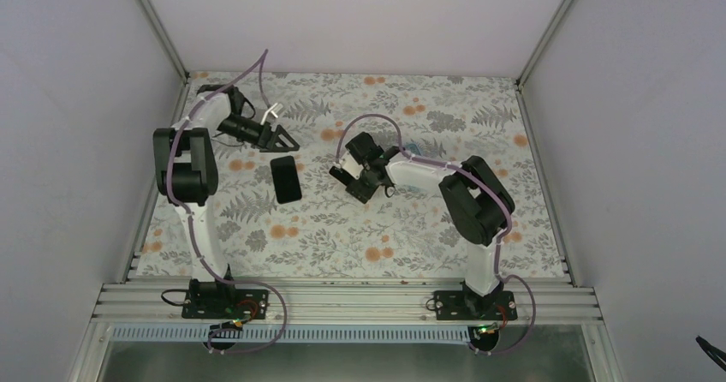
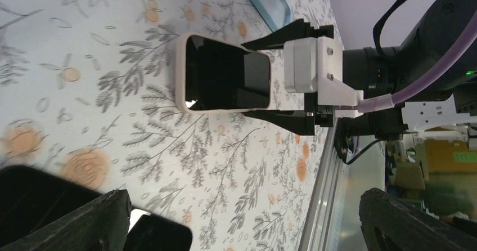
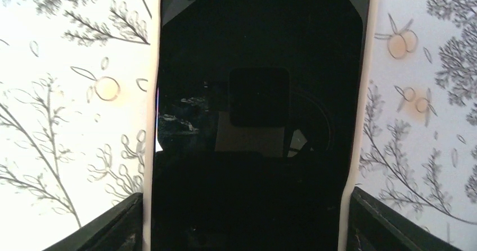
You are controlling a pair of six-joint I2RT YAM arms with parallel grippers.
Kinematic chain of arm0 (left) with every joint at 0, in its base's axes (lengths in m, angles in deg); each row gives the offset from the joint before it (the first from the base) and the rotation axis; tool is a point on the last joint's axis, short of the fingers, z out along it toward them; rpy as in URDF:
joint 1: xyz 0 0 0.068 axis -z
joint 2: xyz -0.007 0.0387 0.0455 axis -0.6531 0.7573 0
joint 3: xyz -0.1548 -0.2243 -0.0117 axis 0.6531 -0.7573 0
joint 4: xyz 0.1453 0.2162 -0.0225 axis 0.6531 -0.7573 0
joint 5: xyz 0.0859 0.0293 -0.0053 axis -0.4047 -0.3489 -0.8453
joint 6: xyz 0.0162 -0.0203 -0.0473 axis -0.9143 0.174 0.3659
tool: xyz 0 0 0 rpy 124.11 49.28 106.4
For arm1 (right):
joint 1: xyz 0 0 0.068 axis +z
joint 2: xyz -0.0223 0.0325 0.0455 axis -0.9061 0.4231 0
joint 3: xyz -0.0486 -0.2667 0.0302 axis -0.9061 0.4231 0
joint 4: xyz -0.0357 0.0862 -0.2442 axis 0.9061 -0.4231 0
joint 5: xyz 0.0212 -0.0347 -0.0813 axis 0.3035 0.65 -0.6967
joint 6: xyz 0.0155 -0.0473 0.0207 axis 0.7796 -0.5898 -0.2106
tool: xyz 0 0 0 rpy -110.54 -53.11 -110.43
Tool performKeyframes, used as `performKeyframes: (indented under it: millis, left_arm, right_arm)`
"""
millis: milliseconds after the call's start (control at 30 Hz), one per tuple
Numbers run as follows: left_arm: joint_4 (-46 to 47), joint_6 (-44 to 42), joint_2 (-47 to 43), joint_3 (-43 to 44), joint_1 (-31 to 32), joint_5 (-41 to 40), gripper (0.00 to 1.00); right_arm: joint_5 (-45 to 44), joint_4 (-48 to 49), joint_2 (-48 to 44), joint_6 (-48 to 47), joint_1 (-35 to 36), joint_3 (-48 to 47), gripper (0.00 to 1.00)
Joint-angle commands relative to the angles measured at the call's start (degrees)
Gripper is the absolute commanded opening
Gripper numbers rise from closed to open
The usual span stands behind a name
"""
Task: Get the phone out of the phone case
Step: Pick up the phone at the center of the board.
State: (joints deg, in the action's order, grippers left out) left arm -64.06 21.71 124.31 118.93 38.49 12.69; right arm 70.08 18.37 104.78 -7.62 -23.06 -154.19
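Step in hand: securing phone (image 2: 225, 76), still inside white phone case (image 2: 181, 65), flat on surface (image 1: 411, 228) just beside black slab (image 1: 285, 179), on the right arm's side. Right gripper (image 3: 246, 192) fingers straddling the case's long edges; unable to tell whether pinching yet. Left gripper (image 1: 278, 129) fingers spread wide, empty, beyond the slab. Next, probably: clamp firmly, then peel a case corner with the left.

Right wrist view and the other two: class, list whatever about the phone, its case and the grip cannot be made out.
- Right wrist view: phone ends cut off by the frame; finger contact with the white case unclear.
- Top view: phone too small, mostly hidden by the right gripper.
- Left wrist view: black object cut off by the frame edge, blurred; phone or case, cannot tell.
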Motion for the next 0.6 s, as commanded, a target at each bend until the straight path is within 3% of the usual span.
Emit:
performKeyframes:
  millis: [0, 567]
  left_arm:
    - [-0.31, -0.79, 2.17, 0.22, 2.86, 2.38, 1.00]
    - [-0.31, 1.45, 7.91, 5.27, 5.59, 2.38, 1.00]
  right_arm:
    - [-3.70, -1.23, -3.91, 0.01, -0.05, -1.78, 0.65]
    - [-0.96, -6.66, -3.96, 1.19, 7.14, -14.95, 0.65]
